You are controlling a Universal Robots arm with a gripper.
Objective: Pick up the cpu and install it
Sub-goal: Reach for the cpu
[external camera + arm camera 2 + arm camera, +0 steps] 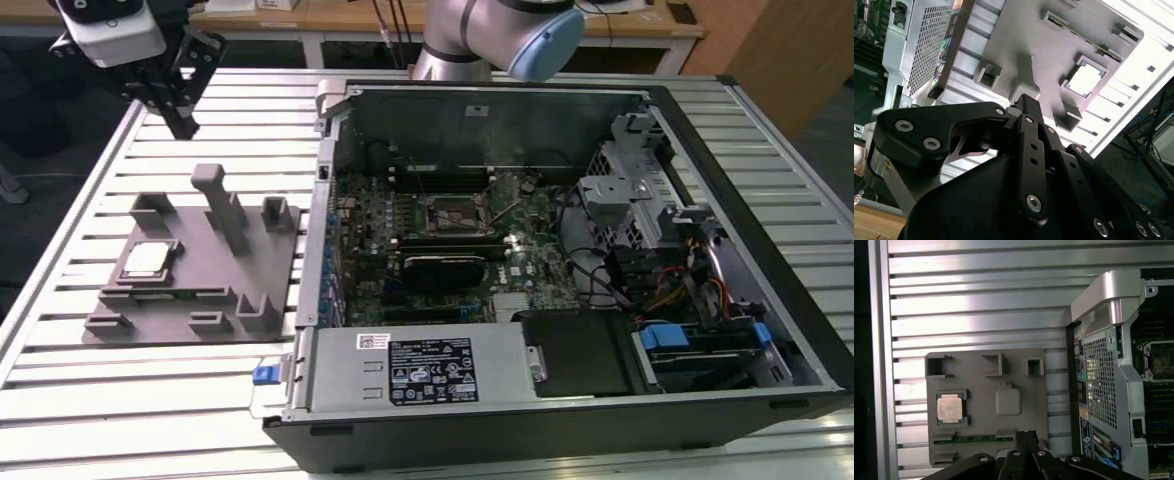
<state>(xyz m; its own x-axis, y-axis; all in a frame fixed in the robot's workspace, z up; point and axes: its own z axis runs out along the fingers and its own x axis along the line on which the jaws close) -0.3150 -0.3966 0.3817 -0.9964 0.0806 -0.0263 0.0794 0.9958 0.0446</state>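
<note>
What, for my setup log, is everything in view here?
cpu: one, silvery, in a recess of the tray.
tray: one, grey, on the table, at the exterior view's left of the case.
computer case: one, black and silver, open, lying on the table.
circuit board: one, green, inside the case.
cables: several, mixed colours, inside the case.
table: one, silver, slatted.
arm: one, grey with a blue cap, behind the case.
gripper: one, black, shut and empty, above the table, apart from the tray.
</note>
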